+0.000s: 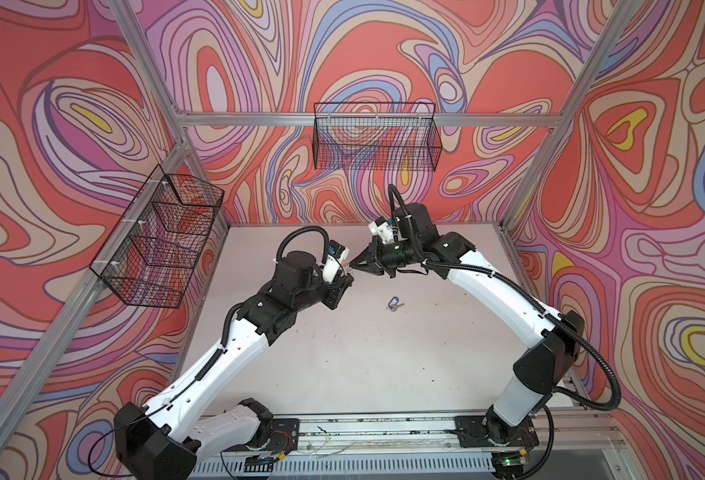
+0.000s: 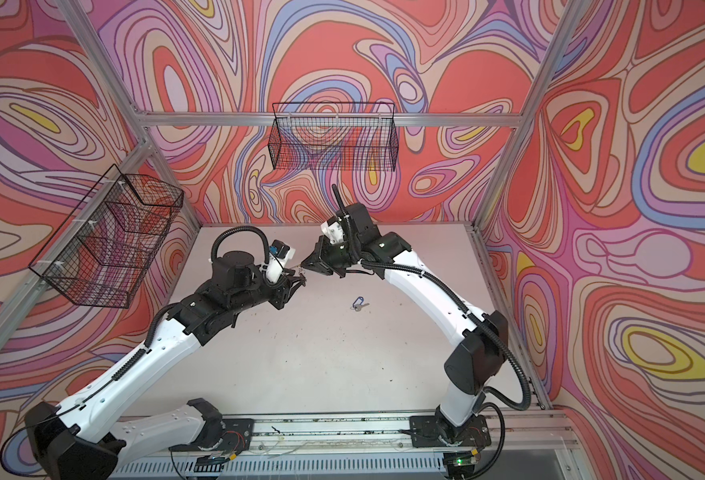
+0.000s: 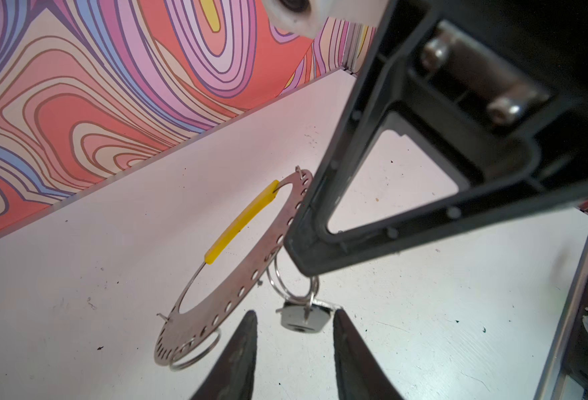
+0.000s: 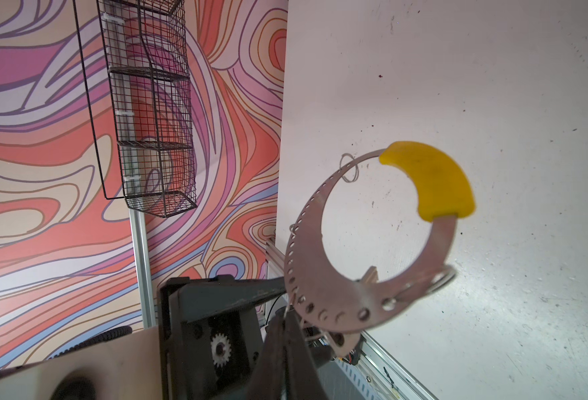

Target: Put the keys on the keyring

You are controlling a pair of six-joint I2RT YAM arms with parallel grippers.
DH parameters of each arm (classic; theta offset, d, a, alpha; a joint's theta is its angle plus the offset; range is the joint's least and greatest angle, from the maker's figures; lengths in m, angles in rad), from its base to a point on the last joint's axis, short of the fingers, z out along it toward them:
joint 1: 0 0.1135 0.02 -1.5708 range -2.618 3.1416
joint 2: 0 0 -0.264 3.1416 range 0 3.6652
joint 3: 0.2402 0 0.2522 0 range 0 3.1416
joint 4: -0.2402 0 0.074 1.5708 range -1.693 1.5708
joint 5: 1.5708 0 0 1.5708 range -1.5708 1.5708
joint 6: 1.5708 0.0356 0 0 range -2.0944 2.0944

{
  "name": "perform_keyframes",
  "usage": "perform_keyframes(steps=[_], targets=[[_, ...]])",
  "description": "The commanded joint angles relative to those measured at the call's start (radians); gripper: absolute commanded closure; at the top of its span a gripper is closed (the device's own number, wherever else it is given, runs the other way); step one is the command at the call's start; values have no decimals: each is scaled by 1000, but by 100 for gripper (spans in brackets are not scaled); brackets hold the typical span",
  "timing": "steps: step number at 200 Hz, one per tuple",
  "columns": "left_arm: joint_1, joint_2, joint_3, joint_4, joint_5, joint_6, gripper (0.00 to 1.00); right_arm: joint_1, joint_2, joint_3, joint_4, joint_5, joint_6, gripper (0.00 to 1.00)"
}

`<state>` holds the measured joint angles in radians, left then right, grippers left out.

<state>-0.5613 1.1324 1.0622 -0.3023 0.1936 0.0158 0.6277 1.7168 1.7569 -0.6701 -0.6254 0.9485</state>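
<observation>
Right claw (image 1: 352, 264) holds keyring (image 4: 301, 256) aloft facing left claw (image 3: 294, 314).

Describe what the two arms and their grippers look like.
The left arm and right arm have white shells and black joints. A black corrugated cable runs along each. The left gripper and right gripper are black, with tapering pointed fingers.

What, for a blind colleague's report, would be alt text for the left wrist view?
The right gripper pinches the perforated edge of the keyring over the white table. A key hangs from its wire rings, between the open fingers of the left gripper.
</observation>
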Motion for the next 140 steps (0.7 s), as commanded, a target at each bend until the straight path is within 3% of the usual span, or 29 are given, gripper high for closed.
perform_keyframes(steps=[1,22,140], targets=[[5,7,33,68,-3,23,63,0,-6,5,32,-16,16,100],[5,19,55,53,-30,22,70,-1,-3,6,26,-18,9,100],[4,10,59,72,-31,19,74,0,-6,-23,44,-31,23,100]])
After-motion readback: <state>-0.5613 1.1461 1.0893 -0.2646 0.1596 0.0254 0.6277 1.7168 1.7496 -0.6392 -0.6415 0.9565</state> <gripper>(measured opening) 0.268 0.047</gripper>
